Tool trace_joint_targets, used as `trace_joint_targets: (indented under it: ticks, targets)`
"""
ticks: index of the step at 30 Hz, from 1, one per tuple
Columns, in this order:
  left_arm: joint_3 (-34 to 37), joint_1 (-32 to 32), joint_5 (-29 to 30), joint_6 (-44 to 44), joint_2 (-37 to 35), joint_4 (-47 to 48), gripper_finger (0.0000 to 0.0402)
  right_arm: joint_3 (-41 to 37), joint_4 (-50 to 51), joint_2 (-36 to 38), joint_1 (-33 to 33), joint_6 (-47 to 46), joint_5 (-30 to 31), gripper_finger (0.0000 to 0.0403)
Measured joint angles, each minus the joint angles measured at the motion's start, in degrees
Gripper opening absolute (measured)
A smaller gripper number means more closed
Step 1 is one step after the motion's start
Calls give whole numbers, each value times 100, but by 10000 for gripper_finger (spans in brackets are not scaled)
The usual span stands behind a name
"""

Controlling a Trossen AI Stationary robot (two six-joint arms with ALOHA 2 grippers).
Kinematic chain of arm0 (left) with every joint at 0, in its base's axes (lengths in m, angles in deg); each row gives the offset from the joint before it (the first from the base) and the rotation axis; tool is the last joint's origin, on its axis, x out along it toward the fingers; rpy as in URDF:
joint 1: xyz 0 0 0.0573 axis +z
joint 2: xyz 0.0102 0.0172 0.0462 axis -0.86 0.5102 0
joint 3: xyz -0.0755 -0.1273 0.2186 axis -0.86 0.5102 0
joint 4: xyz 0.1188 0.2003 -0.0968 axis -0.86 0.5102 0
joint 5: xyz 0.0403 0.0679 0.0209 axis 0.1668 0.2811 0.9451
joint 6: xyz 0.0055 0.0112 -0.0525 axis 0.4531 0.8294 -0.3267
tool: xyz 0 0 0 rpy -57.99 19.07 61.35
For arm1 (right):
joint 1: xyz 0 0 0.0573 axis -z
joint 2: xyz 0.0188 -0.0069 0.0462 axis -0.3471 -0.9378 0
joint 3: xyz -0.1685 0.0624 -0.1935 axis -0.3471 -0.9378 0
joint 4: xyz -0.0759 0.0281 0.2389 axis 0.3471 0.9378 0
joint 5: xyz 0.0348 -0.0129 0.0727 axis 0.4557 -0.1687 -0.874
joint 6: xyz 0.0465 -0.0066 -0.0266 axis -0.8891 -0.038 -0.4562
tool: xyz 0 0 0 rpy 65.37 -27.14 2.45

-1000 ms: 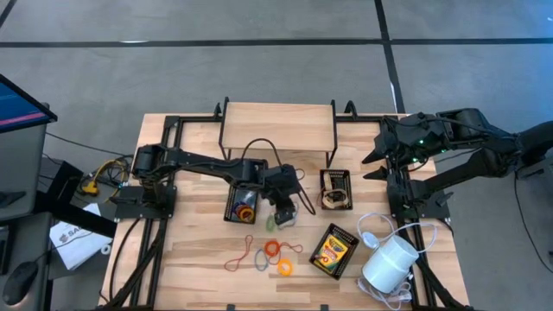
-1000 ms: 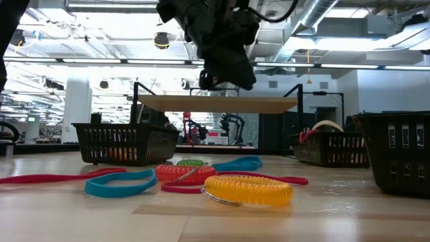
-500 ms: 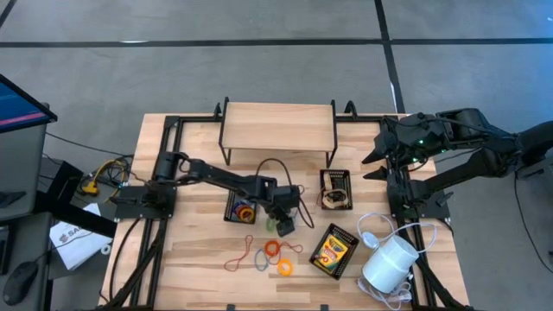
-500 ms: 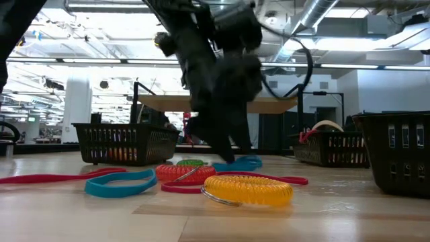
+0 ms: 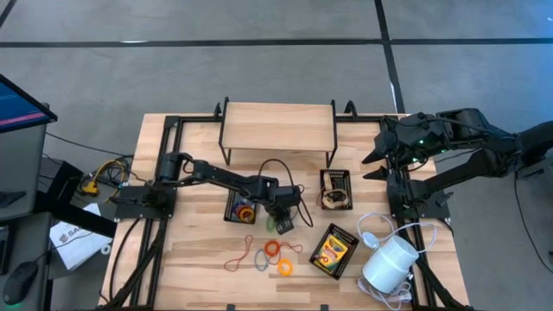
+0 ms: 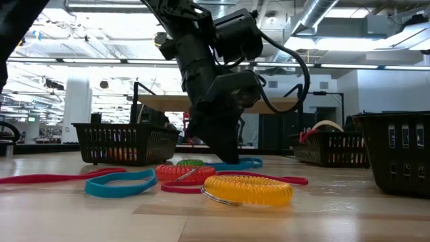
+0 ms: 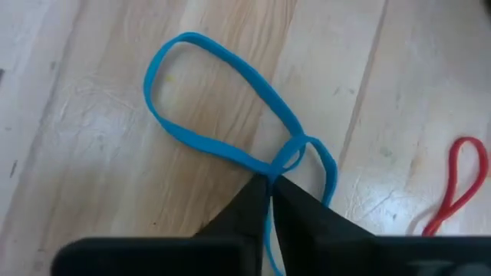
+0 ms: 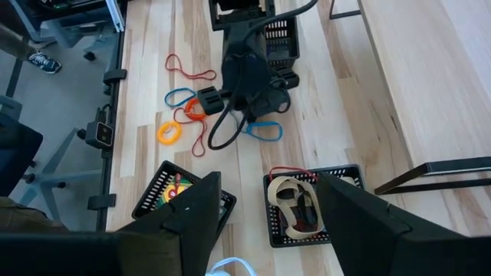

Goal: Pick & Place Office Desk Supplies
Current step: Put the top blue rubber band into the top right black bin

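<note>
A blue elastic loop (image 7: 215, 107) lies flat on the wooden table, twisted into a large and a small eye; it also shows as the blue loop (image 8: 265, 129) and the blue loop (image 6: 247, 162). My left gripper (image 7: 269, 201) is down on it and shut on it, just right of the left mesh tray (image 5: 241, 207); it shows as my left gripper (image 5: 281, 221) and my left gripper (image 6: 227, 156). A crayon box (image 5: 333, 250) lies in a black tray. My right gripper (image 5: 373, 162) hangs open high over the table's far right. My left gripper pinches the blue loop between its two fingertips at the crossing (image 7: 272, 173) where the band twists over itself. The fingers come from above, slanting steeply down. The loop lies slack on the table, its large eye spread beyond the fingertips.
More loops lie near of the gripper: red ones (image 5: 240, 257), an orange coil (image 5: 273, 249), a yellow coil (image 5: 284, 268). A second mesh tray (image 5: 336, 190) holds bands. A white cylinder with cord (image 5: 389, 263) sits at the near right, a wooden riser shelf (image 5: 278, 125) at the far edge.
My left gripper has come down from well above the table to the tabletop at the blue loop, tipping more steeply downward. The blue loop lies where it was.
</note>
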Motion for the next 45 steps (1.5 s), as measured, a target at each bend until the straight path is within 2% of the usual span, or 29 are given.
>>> trace_joint_targets:
  ticks: [8,11,14,21,25,30,36,42,45]
  targets:
    - [62,-23,55,-308,-291,-198,2,0,-2,0,0,-19,0,211]
    - [42,30,275,-346,-861,-422,1,0,-2,-1,0,-21,0,211]
    - [20,145,794,-355,-1354,-736,1,2,-4,-2,0,-21,0,211]
    - [1,538,1217,-454,-2006,-2238,1,2,-60,0,2,-26,1,211]
    - [12,842,1209,-496,-1727,-2657,0,2,-107,-2,1,-39,-2,211]
    - [6,1017,638,-883,-1045,-3199,0,2,-95,0,2,-119,-3,211]
    - [-149,984,407,-1191,-221,-4670,2,2,67,4,2,-170,-4,211]
    - [-502,978,411,-825,222,-4602,4,2,82,4,2,-170,-6,211]
    - [-514,978,400,-584,244,-4516,20,2,99,4,2,-172,-24,211]
